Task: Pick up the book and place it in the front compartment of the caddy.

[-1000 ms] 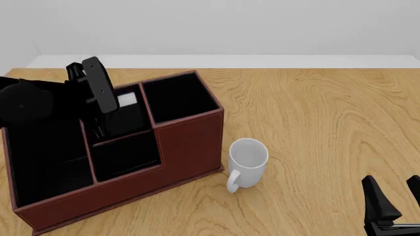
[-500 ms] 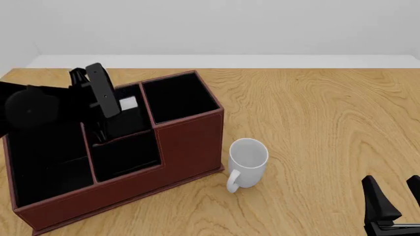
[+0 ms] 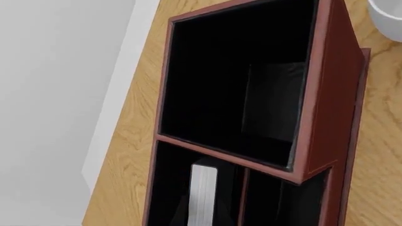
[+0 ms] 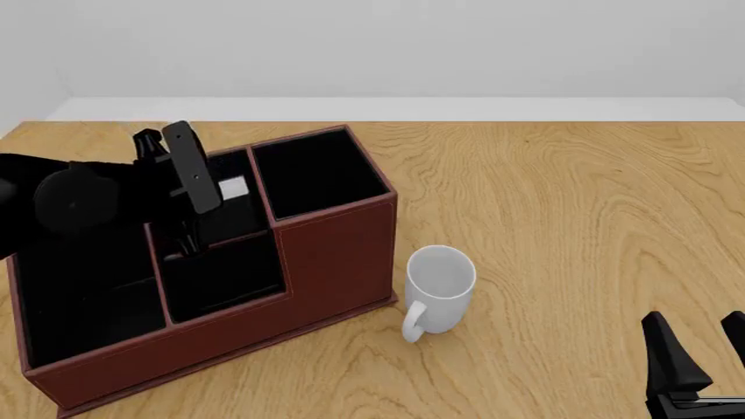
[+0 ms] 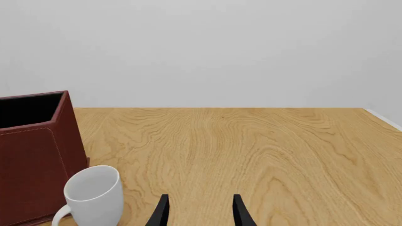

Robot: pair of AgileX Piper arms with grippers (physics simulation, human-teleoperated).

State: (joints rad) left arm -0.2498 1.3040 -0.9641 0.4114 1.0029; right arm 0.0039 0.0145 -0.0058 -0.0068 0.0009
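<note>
The caddy [image 4: 331, 253] is a dark red-brown box with black cells at the table's left. The book [image 4: 232, 186] stands in the middle cell at the back, behind the low front cell; only its white page edge shows. My left gripper [image 4: 192, 205] hangs over that cell, open, apart from the book. In the left wrist view the book's page edge [image 3: 203, 193] sits inside a cell of the caddy [image 3: 326, 94], and the tips of my fingers show at the bottom edge of the view. My right gripper [image 4: 699, 353] stands open near the table's front right corner, holding nothing; its fingers [image 5: 162, 212] show in the right wrist view.
A white mug [image 4: 440, 284] stands upright just right of the caddy's front corner, and it shows again as the mug [image 5: 94, 195] beside the caddy wall [image 5: 37, 155]. Bare wooden table [image 4: 559, 209] stretches to the right and back.
My left arm and gripper have shifted slightly to the right over the caddy. The book's white edge stays in the same cell. The right arm and mug have not moved.
</note>
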